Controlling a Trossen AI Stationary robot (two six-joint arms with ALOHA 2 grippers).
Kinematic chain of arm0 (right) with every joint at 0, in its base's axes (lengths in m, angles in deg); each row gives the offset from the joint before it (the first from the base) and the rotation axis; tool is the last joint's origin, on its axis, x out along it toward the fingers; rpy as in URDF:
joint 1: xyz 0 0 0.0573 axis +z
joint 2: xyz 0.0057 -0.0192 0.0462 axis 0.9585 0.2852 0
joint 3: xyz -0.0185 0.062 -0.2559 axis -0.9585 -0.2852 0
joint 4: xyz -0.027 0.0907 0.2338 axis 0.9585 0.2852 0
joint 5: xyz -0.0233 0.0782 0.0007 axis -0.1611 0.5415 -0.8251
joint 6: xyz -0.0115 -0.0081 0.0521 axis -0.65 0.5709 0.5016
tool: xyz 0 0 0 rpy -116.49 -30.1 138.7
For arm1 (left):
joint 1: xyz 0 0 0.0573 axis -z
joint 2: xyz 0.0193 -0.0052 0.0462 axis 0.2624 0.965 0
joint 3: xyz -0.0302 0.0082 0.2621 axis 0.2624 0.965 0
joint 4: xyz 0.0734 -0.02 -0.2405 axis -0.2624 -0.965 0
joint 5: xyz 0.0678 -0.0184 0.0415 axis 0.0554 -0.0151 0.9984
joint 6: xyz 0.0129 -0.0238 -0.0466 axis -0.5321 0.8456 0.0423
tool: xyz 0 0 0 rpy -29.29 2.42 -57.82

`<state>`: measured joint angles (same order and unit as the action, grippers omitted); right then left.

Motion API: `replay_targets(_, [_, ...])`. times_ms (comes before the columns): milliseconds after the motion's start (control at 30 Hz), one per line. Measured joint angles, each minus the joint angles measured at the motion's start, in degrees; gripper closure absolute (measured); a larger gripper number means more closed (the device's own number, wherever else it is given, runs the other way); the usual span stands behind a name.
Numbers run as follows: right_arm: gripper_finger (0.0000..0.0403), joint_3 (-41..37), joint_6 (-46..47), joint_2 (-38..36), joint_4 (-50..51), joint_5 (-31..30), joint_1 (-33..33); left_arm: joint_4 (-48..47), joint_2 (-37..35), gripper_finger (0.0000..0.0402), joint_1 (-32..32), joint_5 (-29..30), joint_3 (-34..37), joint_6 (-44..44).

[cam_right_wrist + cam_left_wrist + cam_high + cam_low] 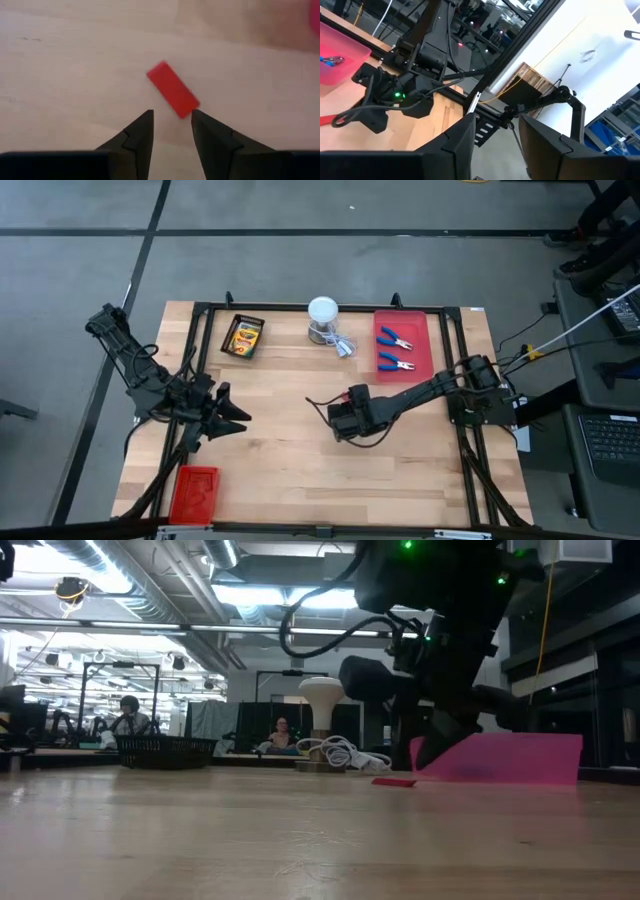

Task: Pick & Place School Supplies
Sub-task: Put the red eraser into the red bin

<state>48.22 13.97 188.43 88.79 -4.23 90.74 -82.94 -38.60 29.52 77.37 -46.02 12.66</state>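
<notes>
Wooden table [300,470] in the middle of the view, carrying a crayon box [243,336] on a black tray [228,348] at far left, two blue-handled pliers [396,348] on a pink tray [417,330] at far right, a white round-topped lamp [323,313] between them, a red tray [194,494] at near left. Right gripper [172,131] hovering low over table centre, fingers apart, pointing down just beside a small red block [173,90] lying flat on bare wood, not touching it. Left gripper [496,142] waiting over the table's left side, fingers apart, holding nothing.
</notes>
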Motion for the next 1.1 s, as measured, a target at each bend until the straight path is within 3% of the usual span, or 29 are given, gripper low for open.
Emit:
replay_targets(533, [0.0243, -0.11, -13.2, 1.03, -3.98, 0.05, -3.53, 0.13, 0.0, 0.0254, 0.0, -0.07, 0.0, 2.58])
replay_targets(1100, [0.0243, 0.1, -14.85, 3.72, -6.46, -0.6, -3.73, 0.3, -0.02, 0.0254, -0.02, -0.11, 0.0, 4.54])
